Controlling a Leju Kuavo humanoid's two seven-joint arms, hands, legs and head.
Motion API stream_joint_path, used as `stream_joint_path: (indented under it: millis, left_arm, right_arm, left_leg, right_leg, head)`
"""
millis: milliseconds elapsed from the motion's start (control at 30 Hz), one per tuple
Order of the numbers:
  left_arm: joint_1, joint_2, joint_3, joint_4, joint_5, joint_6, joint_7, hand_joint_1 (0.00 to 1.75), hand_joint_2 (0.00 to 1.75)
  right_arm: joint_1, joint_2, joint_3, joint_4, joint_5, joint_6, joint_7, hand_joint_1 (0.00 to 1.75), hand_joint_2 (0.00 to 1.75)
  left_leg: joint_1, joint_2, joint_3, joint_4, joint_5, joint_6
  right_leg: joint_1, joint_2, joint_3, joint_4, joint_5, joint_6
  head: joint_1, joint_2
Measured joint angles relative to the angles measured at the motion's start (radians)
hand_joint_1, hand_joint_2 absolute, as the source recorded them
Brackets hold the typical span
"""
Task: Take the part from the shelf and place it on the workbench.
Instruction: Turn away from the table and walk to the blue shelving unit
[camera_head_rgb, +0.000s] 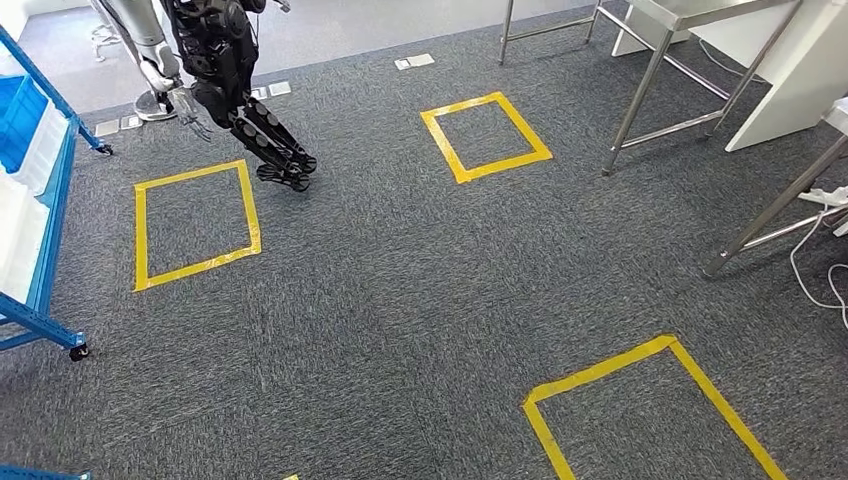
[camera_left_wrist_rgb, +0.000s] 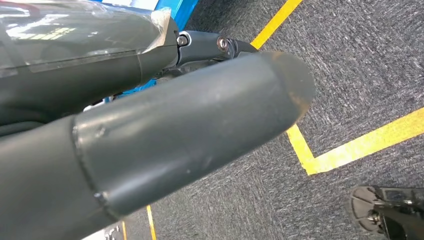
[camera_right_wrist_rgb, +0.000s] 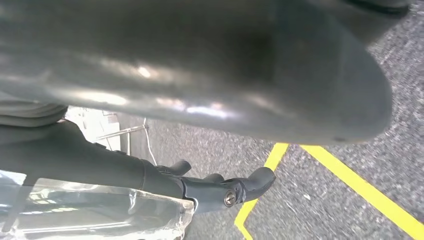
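The blue shelf rack (camera_head_rgb: 40, 200) on castors stands at the left edge of the head view, with white and blue bins on it. Steel-legged workbenches (camera_head_rgb: 660, 60) stand at the back right. In the left wrist view my left hand (camera_left_wrist_rgb: 175, 130) hangs over the carpet, thick grey thumb in front and dark fingers (camera_left_wrist_rgb: 215, 47) stretched out behind it, with nothing in it. My right hand (camera_right_wrist_rgb: 200, 75) hangs the same way in the right wrist view, its dark fingers (camera_right_wrist_rgb: 240, 187) extended and holding nothing.
Another humanoid robot (camera_head_rgb: 215, 70) stands at the back left beside a yellow tape square (camera_head_rgb: 195, 225). Two more tape squares (camera_head_rgb: 485, 135) (camera_head_rgb: 650, 410) mark the grey carpet. A white cable (camera_head_rgb: 815, 260) lies by the table legs on the right.
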Motion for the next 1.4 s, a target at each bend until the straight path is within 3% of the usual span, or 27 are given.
stream_joint_path:
  millis: [67, 133, 200, 300, 367, 400, 467, 500, 567, 633, 700, 733, 800, 867, 1000, 1033, 1067, 1167, 1233, 1300, 1333, 1367, 1400]
  left_arm:
    - [-0.002, 0.002, 0.000, 0.000, -0.004, -0.002, 0.005, 0.00, 0.00]
    - [-0.002, 0.004, 0.000, 0.000, -0.005, -0.005, 0.009, 0.00, 0.00]
    - [-0.002, 0.005, 0.000, 0.000, -0.006, -0.006, 0.011, 0.00, 0.00]
    - [-0.002, 0.007, 0.000, 0.000, -0.008, -0.006, 0.012, 0.00, 0.00]
    - [-0.002, 0.007, 0.000, 0.000, -0.009, -0.006, 0.015, 0.00, 0.00]
    - [-0.002, 0.007, 0.000, 0.000, -0.010, -0.006, 0.016, 0.00, 0.00]
    - [-0.002, 0.007, 0.000, 0.000, -0.011, -0.005, 0.017, 0.00, 0.00]
    - [-0.002, 0.007, 0.000, 0.000, -0.011, -0.005, 0.017, 0.00, 0.00]
    - [-0.001, 0.008, 0.000, 0.000, -0.012, -0.003, 0.017, 0.00, 0.00]
    - [0.000, 0.009, 0.000, 0.000, -0.012, -0.002, 0.016, 0.00, 0.00]
    - [0.001, 0.009, 0.000, 0.000, -0.012, -0.002, 0.014, 0.00, 0.00]
    - [0.000, 0.009, 0.000, 0.000, -0.011, -0.002, 0.012, 0.00, 0.00]
    - [-0.001, 0.009, 0.000, 0.000, -0.008, -0.002, 0.008, 0.00, 0.00]
    - [-0.001, 0.009, 0.000, 0.000, -0.005, -0.002, 0.006, 0.00, 0.00]
    - [-0.001, 0.009, 0.000, 0.000, -0.004, -0.001, 0.006, 0.00, 0.00]
    - [-0.001, 0.009, 0.000, 0.000, -0.004, 0.000, 0.005, 0.00, 0.00]
    - [-0.001, 0.009, 0.000, 0.000, -0.004, 0.001, 0.005, 0.00, 0.00]
    - [-0.007, 0.009, 0.000, 0.000, -0.004, 0.004, 0.000, 0.00, 0.00]
    - [-0.009, 0.009, 0.000, 0.000, -0.005, 0.004, -0.001, 0.00, 0.00]
    - [-0.011, 0.008, 0.000, 0.000, -0.006, 0.004, -0.003, 0.00, 0.00]
    - [-0.011, 0.009, 0.000, 0.000, -0.007, 0.004, -0.005, 0.00, 0.00]
    - [-0.011, 0.009, 0.000, 0.000, -0.008, 0.004, -0.007, 0.00, 0.00]
    - [-0.010, 0.009, 0.000, 0.000, -0.009, 0.004, -0.008, 0.00, 0.00]
  right_arm:
    - [0.000, 0.002, 0.000, 0.000, -0.006, -0.003, 0.000, 0.00, 0.00]
    - [-0.001, 0.005, -0.001, 0.000, -0.009, -0.006, 0.000, 0.00, 0.00]
    - [-0.001, 0.007, -0.001, 0.000, -0.009, -0.007, -0.001, 0.00, 0.00]
    - [0.002, 0.007, -0.001, 0.000, -0.011, -0.011, -0.003, 0.00, 0.00]
    - [0.004, 0.005, -0.001, 0.000, -0.013, -0.015, -0.004, 0.00, 0.00]
    - [0.004, 0.005, -0.001, 0.000, -0.014, -0.017, -0.005, 0.00, 0.00]
    - [0.004, 0.005, -0.002, 0.000, -0.014, -0.018, -0.005, 0.00, 0.00]
    - [0.004, 0.006, -0.002, 0.000, -0.014, -0.018, -0.005, 0.00, 0.00]
    - [0.003, 0.006, -0.002, 0.000, -0.015, -0.018, -0.005, 0.00, 0.00]
    - [0.002, 0.007, -0.002, 0.000, -0.017, -0.019, -0.004, 0.00, 0.00]
    - [0.001, 0.008, -0.002, 0.000, -0.017, -0.019, -0.002, 0.00, 0.00]
    - [0.001, 0.008, -0.002, 0.000, -0.017, -0.019, -0.001, 0.00, 0.00]
    - [0.002, 0.008, -0.002, 0.000, -0.016, -0.020, 0.002, 0.00, 0.00]
    - [0.003, 0.007, -0.002, 0.000, -0.016, -0.020, 0.003, 0.00, 0.00]
    - [0.003, 0.007, -0.002, 0.000, -0.016, -0.020, 0.003, 0.00, 0.00]
    - [0.003, 0.007, -0.002, 0.000, -0.015, -0.020, 0.003, 0.00, 0.00]
    - [0.002, 0.007, -0.002, 0.000, -0.015, -0.021, 0.003, 0.00, 0.00]
    - [-0.002, 0.010, -0.008, 0.000, -0.014, -0.030, 0.004, 0.00, 0.00]
    - [-0.002, 0.013, -0.010, 0.000, -0.014, -0.033, 0.005, 0.00, 0.00]
    - [-0.001, 0.013, -0.011, 0.000, -0.016, -0.034, 0.006, 0.00, 0.00]
    - [0.000, 0.013, -0.013, 0.000, -0.018, -0.034, 0.006, 0.00, 0.00]
    - [0.001, 0.012, -0.015, 0.000, -0.019, -0.034, 0.006, 0.00, 0.00]
    - [0.001, 0.012, -0.016, 0.000, -0.021, -0.034, 0.007, 0.00, 0.00]
  left_leg:
    - [-0.008, 0.011, 0.021, -0.048, 0.007, 0.009]
    - [-0.008, -0.006, 0.020, -0.057, 0.015, 0.021]
    - [-0.004, -0.022, 0.026, -0.075, 0.026, 0.034]
    - [-0.002, -0.047, 0.029, -0.084, 0.035, 0.044]
    - [-0.003, -0.069, 0.029, -0.084, 0.036, 0.044]
    - [-0.002, -0.080, 0.030, -0.083, 0.036, 0.043]
    - [-0.001, -0.102, 0.032, -0.079, 0.035, 0.037]
    - [-0.002, -0.112, 0.031, -0.075, 0.033, 0.031]
    - [-0.004, -0.126, 0.025, -0.068, 0.030, 0.019]
    - [0.000, -0.135, 0.019, -0.066, 0.031, 0.008]
    - [0.004, -0.112, 0.004, -0.039, 0.013, 0.000]
    - [0.005, -0.091, -0.015, 0.002, -0.013, -0.004]
    - [0.006, -0.055, -0.077, 0.136, -0.083, -0.010]
    - [0.007, -0.046, -0.125, 0.234, -0.124, -0.013]
    - [0.007, -0.045, -0.135, 0.255, -0.130, -0.013]
    - [0.007, -0.043, -0.130, 0.244, -0.117, -0.012]
    - [0.007, -0.037, -0.101, 0.191, -0.087, -0.009]
    - [-0.005, -0.007, 0.016, -0.038, 0.009, 0.016]
    - [-0.005, -0.019, 0.032, -0.075, 0.023, 0.033]
    - [-0.002, -0.038, 0.033, -0.081, 0.029, 0.041]
    - [-0.002, -0.049, 0.031, -0.081, 0.031, 0.042]
    - [-0.003, -0.062, 0.030, -0.080, 0.031, 0.042]
    - [-0.003, -0.074, 0.030, -0.080, 0.031, 0.042]
  right_leg:
    - [0.005, -0.011, 0.000, 0.000, -0.002, 0.005]
    - [0.007, -0.022, 0.000, -0.002, -0.003, 0.014]
    - [0.006, -0.002, -0.013, 0.030, -0.025, 0.019]
    - [-0.004, 0.054, -0.098, 0.209, -0.103, 0.013]
    - [-0.010, 0.063, -0.139, 0.287, -0.118, 0.024]
    - [-0.013, 0.064, -0.132, 0.268, -0.101, 0.035]
    - [-0.023, 0.081, -0.073, 0.134, -0.039, 0.058]
    - [-0.027, 0.094, -0.046, 0.069, -0.013, 0.062]
    - [-0.028, 0.110, -0.023, 0.008, 0.008, 0.054]
    - [-0.023, 0.098, -0.022, 0.008, 0.013, 0.037]
    - [-0.025, 0.084, -0.020, 0.005, 0.019, 0.021]
    - [-0.026, 0.075, -0.020, 0.003, 0.021, 0.014]
    - [-0.019, 0.055, -0.021, 0.003, 0.020, 0.003]
    - [-0.015, 0.040, -0.023, 0.003, 0.019, 0.001]
    - [-0.013, 0.036, -0.024, 0.003, 0.019, 0.000]
    - [-0.012, 0.030, -0.024, 0.003, 0.018, 0.000]
    - [-0.011, 0.022, -0.022, 0.003, 0.018, 0.000]
    - [-0.001, -0.021, -0.016, 0.006, 0.010, 0.016]
    - [0.000, 0.001, -0.032, 0.050, -0.019, 0.023]
    - [-0.006, 0.046, -0.088, 0.170, -0.076, 0.016]
    - [-0.008, 0.056, -0.120, 0.236, -0.101, 0.014]
    - [-0.010, 0.060, -0.143, 0.280, -0.114, 0.016]
    - [-0.011, 0.062, -0.148, 0.287, -0.109, 0.024]
  head:
    - [0.000, 0.000]
    - [-0.001, 0.000]
    - [0.001, 0.000]
    - [0.005, 0.000]
    - [0.006, 0.000]
    - [0.006, 0.000]
    - [0.007, 0.000]
    - [0.007, 0.000]
    - [0.007, 0.000]
    - [0.005, 0.000]
    - [0.003, 0.000]
    - [0.001, 0.000]
    - [-0.004, 0.000]
    - [-0.005, 0.000]
    - [-0.004, 0.000]
    - [-0.005, 0.000]
    - [-0.005, 0.000]
    - [-0.003, 0.000]
    - [-0.001, 0.000]
    - [0.002, 0.000]
    - [0.004, 0.000]
    - [0.005, 0.000]
    - [0.005, 0.000]
